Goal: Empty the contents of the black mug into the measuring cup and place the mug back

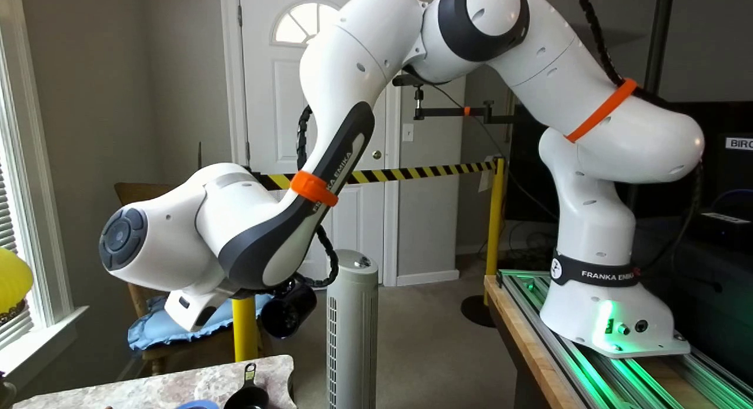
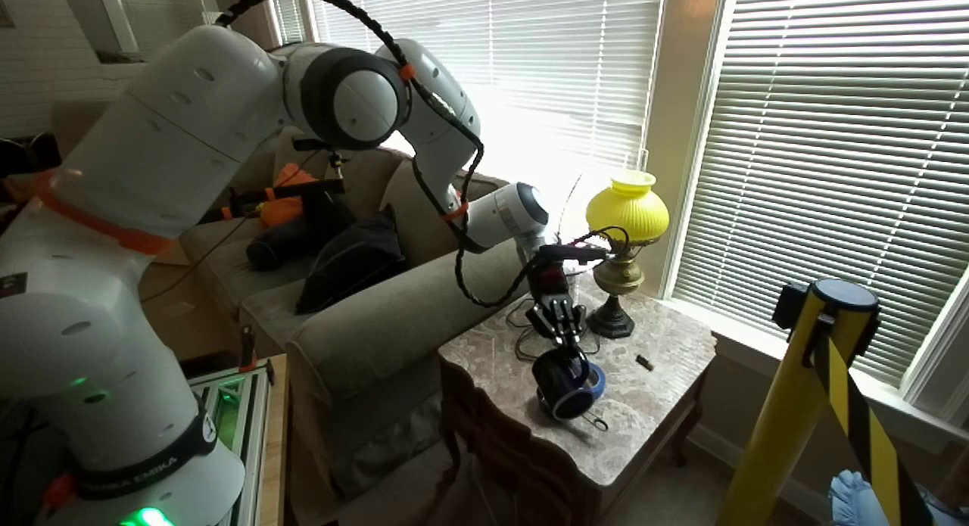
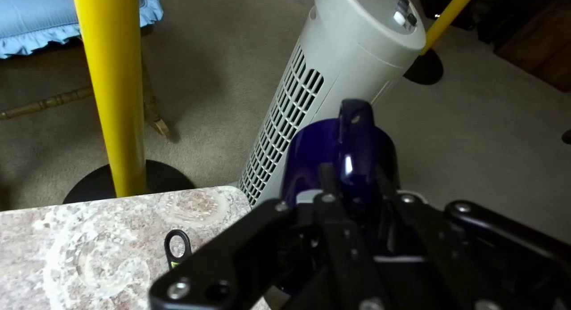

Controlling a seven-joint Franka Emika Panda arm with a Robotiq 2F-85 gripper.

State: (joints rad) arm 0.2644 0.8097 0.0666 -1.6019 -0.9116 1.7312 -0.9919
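In the wrist view, at the far left and well apart from the claw (image 3: pixel 356 171), there is a blue cushion (image 3: pixel 40 15), and beside it stands a yellow post (image 3: pixel 111 91). Nearer to the claw, on its left and lower, is the worktop (image 3: pixel 89 256). On it is the measuring cup (image 3: pixel 179 258), not touching the claw; only the handle of this cup is visible here. In the middle, the claw is clenched on the handle of the black mug (image 3: pixel 319 145). The mug is at the front end of the claw, and in both exterior views it is tilted. Beyond the claw stands a grey tower fan (image 3: pixel 348 78), partly hidden by the mug. On the right, farther away, there is another yellow post (image 3: pixel 448 19).
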